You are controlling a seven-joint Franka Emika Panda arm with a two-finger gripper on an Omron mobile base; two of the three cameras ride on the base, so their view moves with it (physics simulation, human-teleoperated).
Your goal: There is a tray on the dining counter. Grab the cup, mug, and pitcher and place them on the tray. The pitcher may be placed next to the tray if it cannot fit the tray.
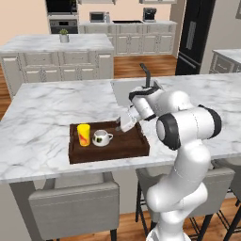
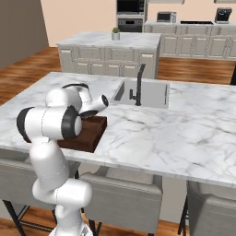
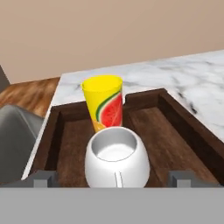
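The dark wooden tray [image 1: 134, 147] lies on the dining counter [image 1: 42, 113] near its front edge. The yellow cup [image 1: 84, 134] with a watermelon design stands upright in the tray's left part. Just to its right stands the white mug [image 1: 101, 138], also in the tray. My gripper [image 1: 126, 124] hangs low over the tray to the right of the mug. In the hand view the mug [image 3: 117, 159] sits between my fingertips [image 3: 43, 178] with gaps on both sides, so the gripper [image 3: 113, 179] is open. The cup [image 3: 104, 103] stands behind the mug. The pitcher is out of view.
An inset sink [image 1: 127, 89] with a black faucet [image 1: 147, 75] lies behind the tray. Grey stools [image 1: 75, 202] stand under the counter's front edge. A second marble island [image 1: 56, 44] with a small plant stands farther back.
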